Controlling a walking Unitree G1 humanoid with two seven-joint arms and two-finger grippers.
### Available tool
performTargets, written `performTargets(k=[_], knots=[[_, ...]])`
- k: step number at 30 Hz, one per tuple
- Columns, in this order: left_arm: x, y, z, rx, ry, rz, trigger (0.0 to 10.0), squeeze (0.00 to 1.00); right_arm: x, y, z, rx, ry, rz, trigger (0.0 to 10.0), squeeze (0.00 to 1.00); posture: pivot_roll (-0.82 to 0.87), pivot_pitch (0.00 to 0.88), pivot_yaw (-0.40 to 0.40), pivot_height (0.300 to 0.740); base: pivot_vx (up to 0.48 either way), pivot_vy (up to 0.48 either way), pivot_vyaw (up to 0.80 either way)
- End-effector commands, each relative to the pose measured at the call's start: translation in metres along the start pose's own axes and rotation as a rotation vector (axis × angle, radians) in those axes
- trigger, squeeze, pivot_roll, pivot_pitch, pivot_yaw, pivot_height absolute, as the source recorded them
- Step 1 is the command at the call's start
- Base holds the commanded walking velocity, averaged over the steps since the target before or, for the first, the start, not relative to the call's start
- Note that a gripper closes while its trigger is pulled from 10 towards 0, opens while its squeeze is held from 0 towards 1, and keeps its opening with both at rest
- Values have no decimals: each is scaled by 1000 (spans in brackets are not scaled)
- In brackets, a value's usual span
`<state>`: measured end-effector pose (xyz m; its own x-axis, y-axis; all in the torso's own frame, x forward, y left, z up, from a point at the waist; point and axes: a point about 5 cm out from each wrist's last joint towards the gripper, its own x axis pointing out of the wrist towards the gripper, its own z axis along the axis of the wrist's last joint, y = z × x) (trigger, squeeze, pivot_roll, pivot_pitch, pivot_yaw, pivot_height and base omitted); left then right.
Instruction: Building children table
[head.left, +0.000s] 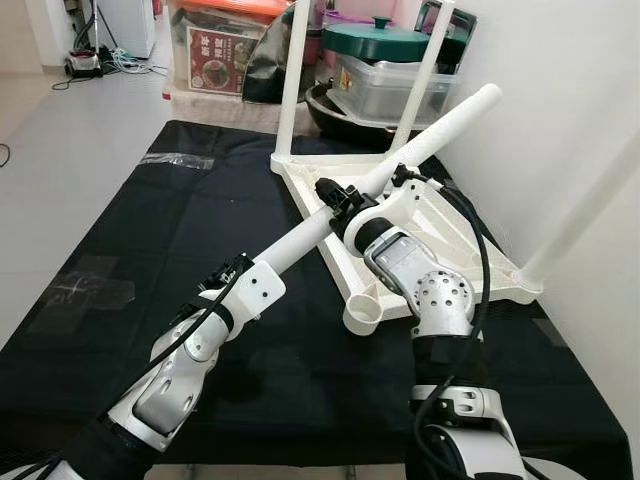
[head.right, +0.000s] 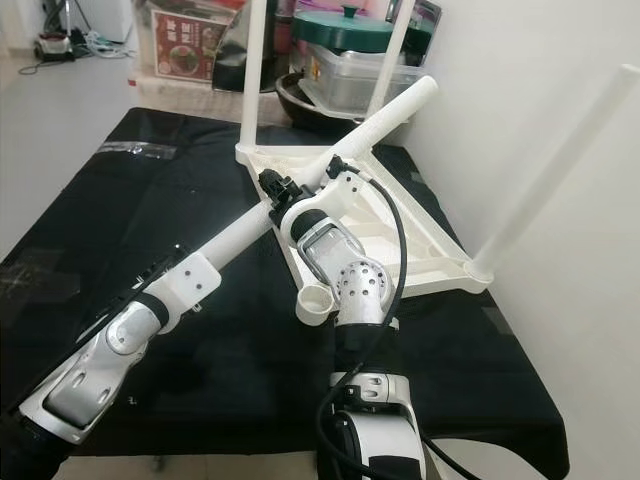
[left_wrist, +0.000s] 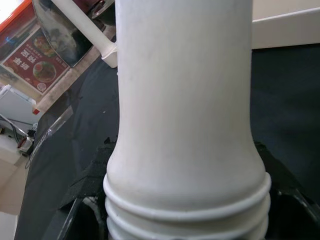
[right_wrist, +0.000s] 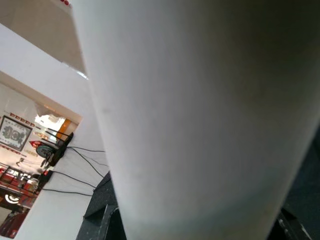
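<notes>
Holding a long white plastic table leg (head.left: 400, 163) across my front, slanting from my left gripper (head.left: 243, 272) low at the near end up past my right gripper (head.left: 338, 200) toward the white wall (head.left: 560, 120). Left jaws are clamped on the leg's near end; the left wrist view shows the ribbed threaded end (left_wrist: 187, 200) sitting between the black fingers (left_wrist: 75, 220). Right jaws are clamped round the leg near its middle.

Under the leg lies the white plastic tabletop (head.left: 440, 235), upside down on a black cloth (head.left: 150, 230) spread over a table. Three more white legs already stand in its corners: two upright at the far side (head.left: 292, 70) (head.left: 428, 60), one slanting out on the right (head.left: 590, 205). The near corner socket (head.left: 364, 315), a round open cup, stands empty, just beside my right forearm (head.left: 440, 295).

Beyond the cloth: a clear plastic storage box (head.left: 215, 45) with a red printed carton inside, a dark green pot lid (head.left: 375, 40) on stacked containers (head.left: 395, 88), and cables (head.left: 110, 62) on the pale tiled floor (head.left: 60, 140). Strips of clear tape (head.left: 175, 160) lie on the cloth to the left.
</notes>
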<state>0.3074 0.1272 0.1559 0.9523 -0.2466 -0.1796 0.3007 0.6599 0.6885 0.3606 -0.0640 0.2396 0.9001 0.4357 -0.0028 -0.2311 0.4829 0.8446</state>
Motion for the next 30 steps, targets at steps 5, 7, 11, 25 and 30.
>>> performTargets(k=[5, 7, 11, 25, 30], knots=[[-4, -13, 11, -55, -77, -96, 10000, 1000, 4, 31, -50, 125, 151, 153, 0, 0, 134, 0, -168, 740, 0, 0, 0], [-6, -13, 13, -91, -92, -116, 10000, 1000, 4, 32, -50, 121, 149, 161, 0, 0, 134, 0, -168, 740, 0, 0, 0], [-16, 6, 16, -203, -153, -84, 10000, 1000, 5, 29, -32, 43, 110, 198, 0, 0, 138, 0, -168, 740, 0, 0, 0], [-83, 30, 16, -428, -316, -175, 10000, 839, 0, -20, 79, -430, -177, -60, 0, 0, 163, 0, -205, 740, 0, 0, 0], [-82, 32, 7, -437, -274, -87, 10000, 0, -7, -20, 107, -597, -295, -112, 0, 0, 154, 0, -203, 740, 0, 0, 0]])
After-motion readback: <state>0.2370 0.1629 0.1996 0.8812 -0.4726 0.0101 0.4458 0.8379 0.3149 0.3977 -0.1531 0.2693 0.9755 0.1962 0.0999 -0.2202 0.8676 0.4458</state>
